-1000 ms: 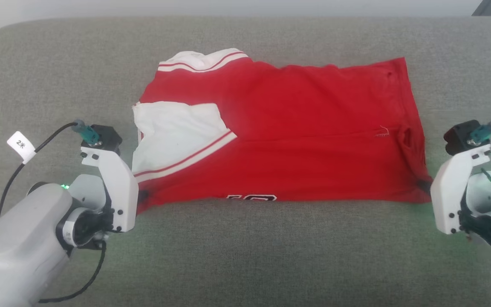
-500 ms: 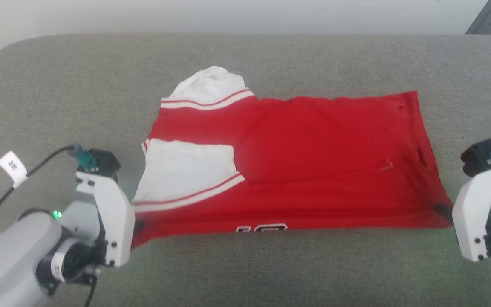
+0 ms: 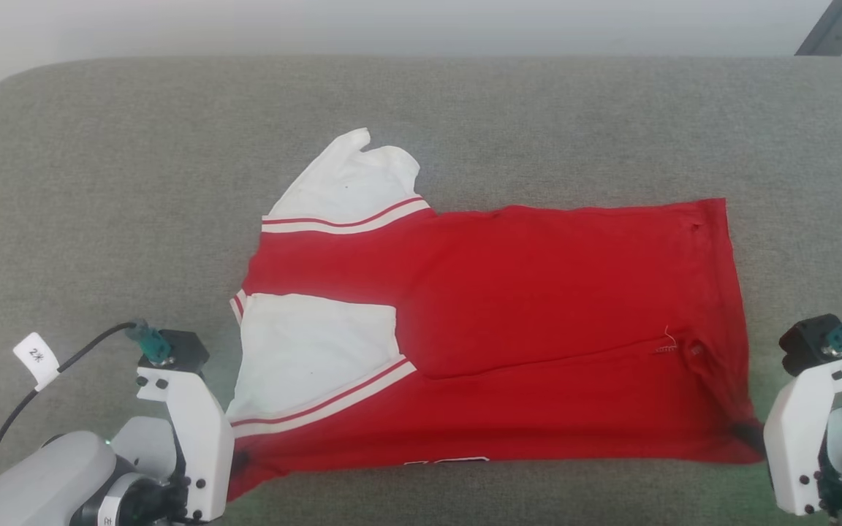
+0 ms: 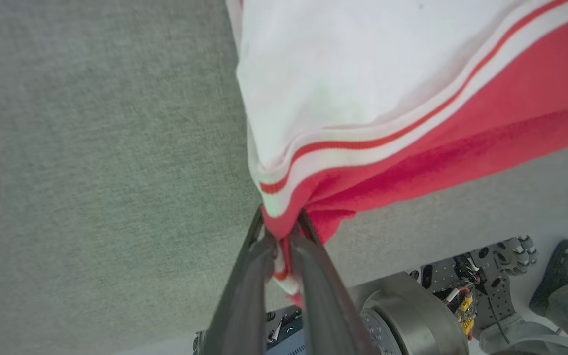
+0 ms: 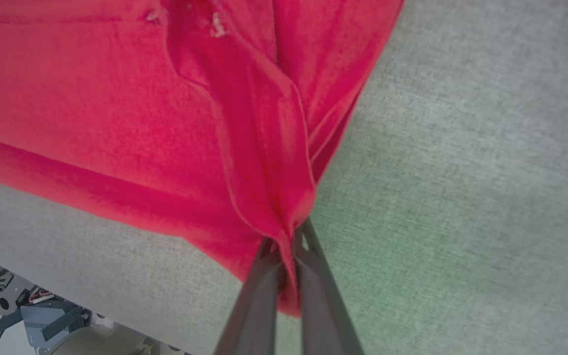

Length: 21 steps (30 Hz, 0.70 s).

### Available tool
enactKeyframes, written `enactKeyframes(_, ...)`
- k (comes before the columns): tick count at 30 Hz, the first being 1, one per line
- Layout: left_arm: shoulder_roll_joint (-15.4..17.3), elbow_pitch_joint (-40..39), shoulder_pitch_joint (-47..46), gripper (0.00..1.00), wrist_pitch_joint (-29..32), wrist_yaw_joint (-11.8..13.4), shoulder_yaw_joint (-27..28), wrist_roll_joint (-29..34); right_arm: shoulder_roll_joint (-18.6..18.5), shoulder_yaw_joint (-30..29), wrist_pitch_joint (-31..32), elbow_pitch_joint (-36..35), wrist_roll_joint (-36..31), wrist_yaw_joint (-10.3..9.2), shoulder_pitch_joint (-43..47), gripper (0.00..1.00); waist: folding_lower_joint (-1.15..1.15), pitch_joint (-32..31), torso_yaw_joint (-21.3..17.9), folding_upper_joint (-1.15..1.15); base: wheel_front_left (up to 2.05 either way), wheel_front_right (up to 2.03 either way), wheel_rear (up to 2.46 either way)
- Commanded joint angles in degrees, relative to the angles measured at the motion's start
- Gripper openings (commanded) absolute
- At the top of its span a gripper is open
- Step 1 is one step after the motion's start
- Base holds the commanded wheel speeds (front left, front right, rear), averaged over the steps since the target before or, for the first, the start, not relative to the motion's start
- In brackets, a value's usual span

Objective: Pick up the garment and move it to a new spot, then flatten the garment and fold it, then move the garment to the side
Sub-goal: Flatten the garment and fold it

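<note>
while left tool (image 4: pixel 281 228) and right tool (image 5: pixel 288 237) are each clamping shut on a near corner of the garment (image 3: pixel 552 307), uneven pulling is probably risking a slipped corner and a skewed fold.

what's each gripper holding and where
Both hold the garment: the left gripper pinches its near sleeve-side corner, the right gripper its near hem-side corner.

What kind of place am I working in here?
Likely a lab test station: a grey fabric-covered worktop, a bare pale wall behind it, and a dark metal strut at its far right.
</note>
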Motion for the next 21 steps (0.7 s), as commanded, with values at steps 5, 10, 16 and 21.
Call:
enactKeyframes(5,-0.20,1.74,-1.00,1.00,-0.44,-0.71,0.51,0.51,1.55,0.32,-2.66,1.17,-0.67,-0.10,-1.55,1.00,0.00,-0.10,-0.76,0.00,0.00,0.00,0.00)
enactKeyframes(10,2.15,-1.72,-3.24,1.00,-0.05,0.01,1.65,1.89,1.52,0.07,-5.31,-0.67,-0.60,-0.09,-3.00,1.00,0.00,-0.30,-1.61,0.00,0.00,0.00,0.00)
enactKeyframes(16,4.70,-6.54,-8.93,1.00,0.22,-0.48,3.21,5.39,2.34,-0.27,-14.78,-5.21,-1.24,-0.08,-6.08,1.00,0.00,0.43,-3.40,0.00,0.00,0.00,0.00)
enactKeyframes(21,4.24,-4.02,-14.99,1.00,0.48,-3.18,4.59,7.49,2.43,0.77,-27.17,-7.51,-4.43,-0.08,-9.81,1.00,0.00,2.01,-6.31,0.00,0.00,0.00,0.00)
